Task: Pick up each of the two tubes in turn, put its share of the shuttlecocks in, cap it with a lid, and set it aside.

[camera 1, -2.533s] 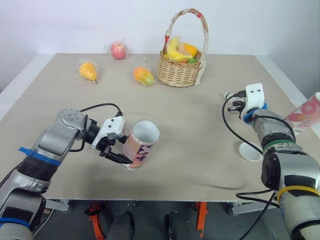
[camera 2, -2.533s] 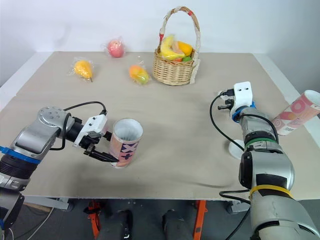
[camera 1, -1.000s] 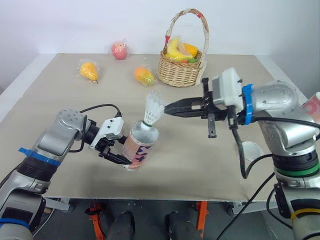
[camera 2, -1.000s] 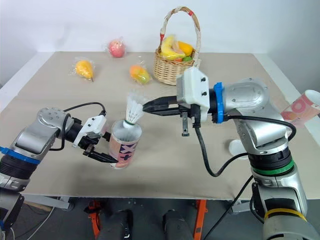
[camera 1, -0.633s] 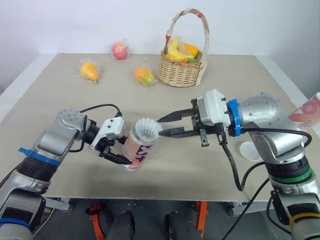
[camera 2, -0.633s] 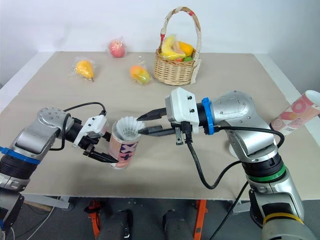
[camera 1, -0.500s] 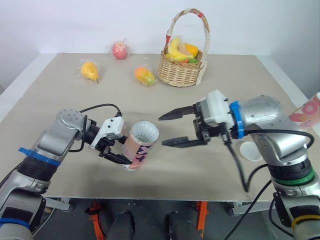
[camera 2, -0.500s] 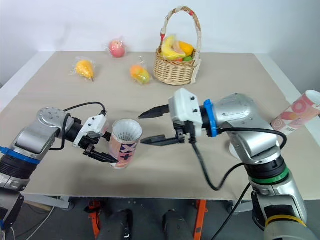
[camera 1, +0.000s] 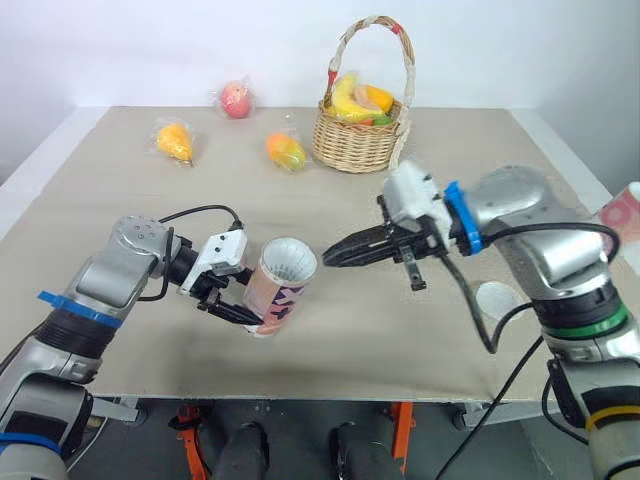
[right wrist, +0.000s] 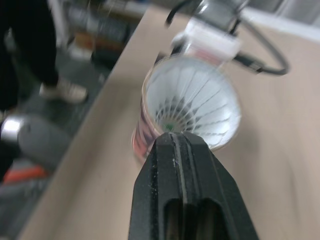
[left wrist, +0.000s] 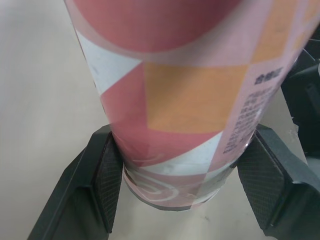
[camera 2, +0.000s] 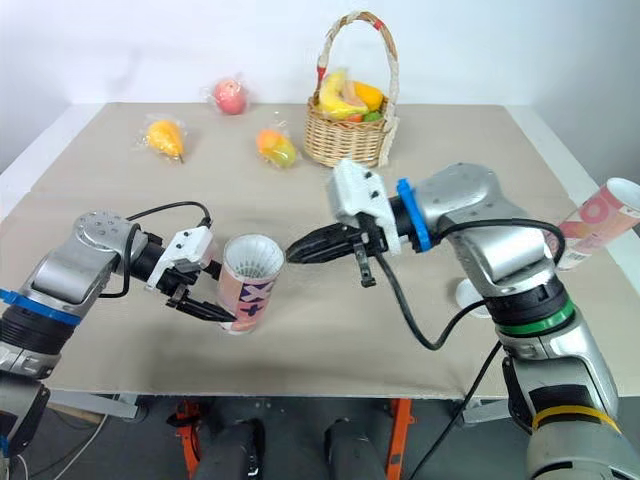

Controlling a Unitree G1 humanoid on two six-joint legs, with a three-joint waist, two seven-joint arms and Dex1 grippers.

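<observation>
- The left gripper (camera 1: 243, 311) was clamped on the lower end of a pink-and-orange patterned tube (camera 1: 279, 296); its two black pads (left wrist: 110, 183) pressed against opposite sides of the tube, which was held tilted just above the table (camera 1: 120, 190), mouth up and toward the right arm.
- A white shuttlecock (right wrist: 192, 107) sat inside that tube, feathers up, its skirt filling the mouth; a second earlier it had been held over the opening in the right gripper, so this one had now gone in.
- The right gripper (camera 1: 330, 257) had its fingers pressed together with nothing between them; half a second earlier they had been spread wide after letting go; its tip now pointed at the tube's mouth from just beside the rim.
- This looked like the filling step for the second tube; the closed tip seemed placed to nudge the shuttlecock deeper, though that is a guess.
- A white lid (camera 1: 497, 299) lay flat on the table near the right arm; capping this tube was not yet done.
- The other tube (camera 2: 598, 225) stood at the far right edge of the table, well apart from both grippers, already capped and set aside.
- A wicker basket (camera 1: 358, 143) of fruit stood at the back of the table.
</observation>
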